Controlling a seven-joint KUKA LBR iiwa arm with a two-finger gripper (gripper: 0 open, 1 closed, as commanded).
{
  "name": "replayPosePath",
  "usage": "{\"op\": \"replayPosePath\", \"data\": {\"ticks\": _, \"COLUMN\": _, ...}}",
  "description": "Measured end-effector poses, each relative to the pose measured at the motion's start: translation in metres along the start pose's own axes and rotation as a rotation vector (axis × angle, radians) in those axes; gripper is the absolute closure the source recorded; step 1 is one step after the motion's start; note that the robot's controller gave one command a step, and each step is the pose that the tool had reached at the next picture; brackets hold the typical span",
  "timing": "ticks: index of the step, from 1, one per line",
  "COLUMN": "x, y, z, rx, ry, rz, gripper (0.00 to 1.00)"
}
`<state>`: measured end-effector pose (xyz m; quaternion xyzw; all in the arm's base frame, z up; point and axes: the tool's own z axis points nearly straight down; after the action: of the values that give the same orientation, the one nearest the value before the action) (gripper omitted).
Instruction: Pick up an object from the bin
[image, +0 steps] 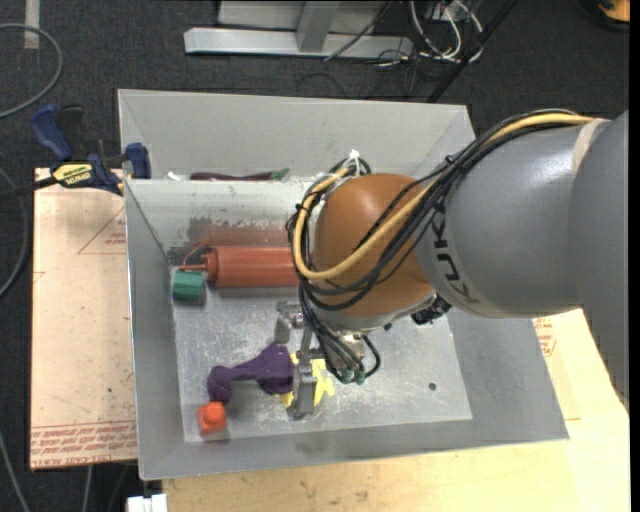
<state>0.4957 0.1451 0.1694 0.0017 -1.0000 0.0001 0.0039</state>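
Note:
My gripper (303, 392) hangs low in the front middle of the bin, under the arm's orange dome. A small yellow thing (312, 388) shows right at its tip; whether it is held I cannot tell. A purple, bent-handled object (252, 373) lies on the bin floor just left of the gripper, its right end touching or nearly touching the tip. A small orange block (211, 418) sits at the front left corner, beside the purple object's left end.
A long red-brown cylinder (255, 266) with a separate green block just in front of its left end lies across the back left of the bin. Its right end is hidden by the arm. Bare bin floor extends to the gripper's right.

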Motion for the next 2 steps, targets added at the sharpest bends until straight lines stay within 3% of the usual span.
{"op": "replayPosePath", "data": {"ticks": 1, "x": -0.002, "y": -0.001, "z": -0.004, "rx": -0.001, "ry": -0.007, "rz": 0.003, "gripper": 0.00}}
{"op": "replayPosePath", "data": {"ticks": 2, "x": -0.023, "y": -0.012, "z": 0.037, "rx": -0.004, "ry": -0.012, "rz": 0.053, "gripper": 0.00}}
